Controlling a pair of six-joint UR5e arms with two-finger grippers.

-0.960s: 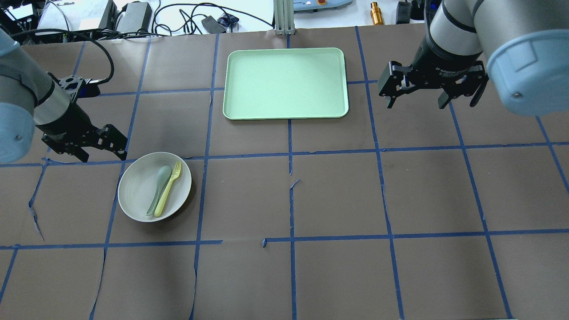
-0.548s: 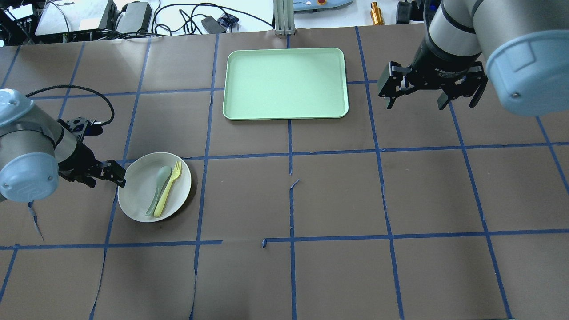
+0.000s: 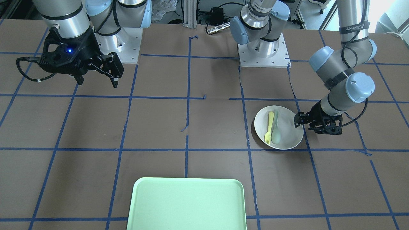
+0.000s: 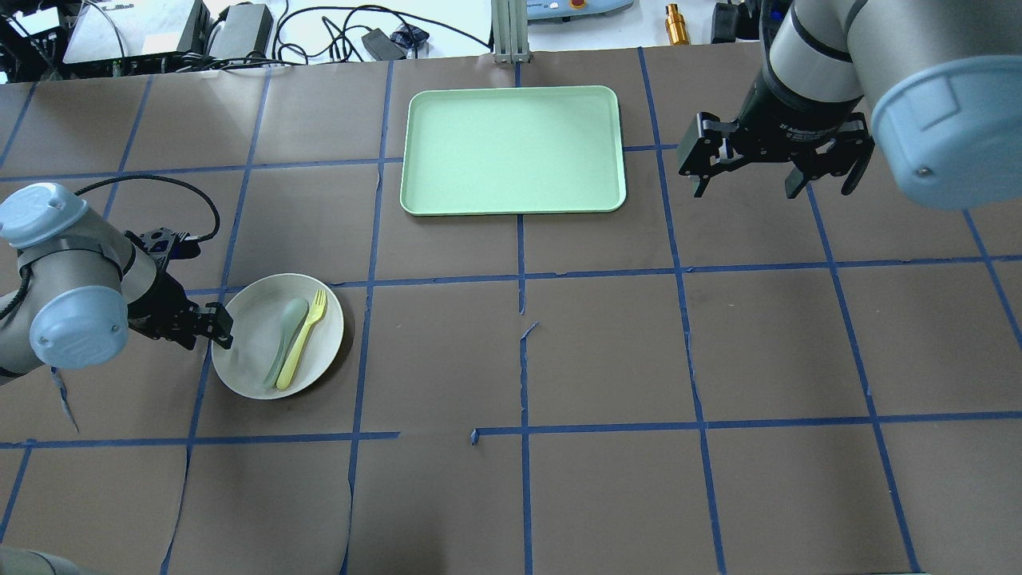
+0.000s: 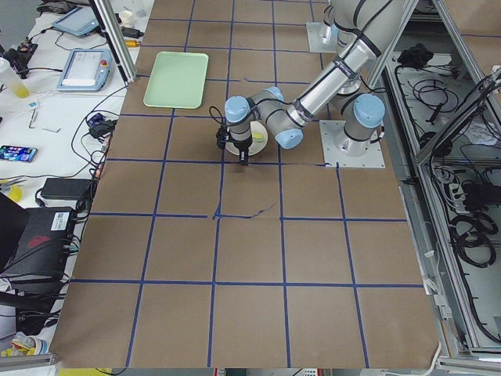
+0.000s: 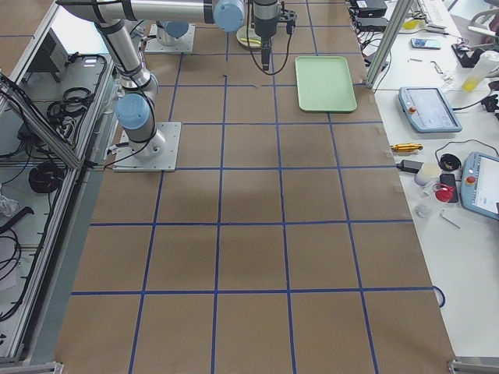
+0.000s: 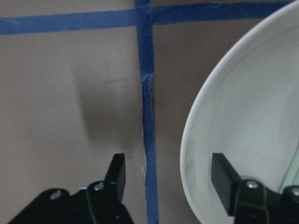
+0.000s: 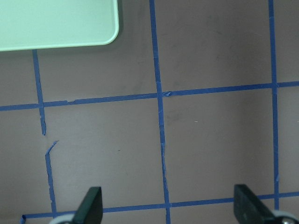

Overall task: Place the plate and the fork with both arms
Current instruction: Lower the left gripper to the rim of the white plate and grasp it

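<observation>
The off-white plate (image 4: 243,359) lies on the left half of the table, and it also shows in the front view (image 3: 287,138). The pale-yellow fork (image 4: 303,339) (image 3: 269,127) lies in it beside a grey-green spoon (image 4: 286,339). My left gripper (image 4: 214,327) (image 3: 299,122) is low at the plate's left rim. In the left wrist view the left gripper (image 7: 169,178) is open, with the plate rim (image 7: 187,149) between its jaws, one finger over the plate and one over the table. My right gripper (image 4: 758,180) (image 8: 170,210) is open and empty, high up, right of the tray.
The rectangular light-green tray (image 4: 511,200) (image 3: 187,204) lies at the far middle of the table. Blue tape lines grid the brown paper cover. Cables and devices sit beyond the far edge.
My left arm has swung down and in, bringing its open gripper from above and left of the plate to the plate's left rim. The right arm has hardly moved.
</observation>
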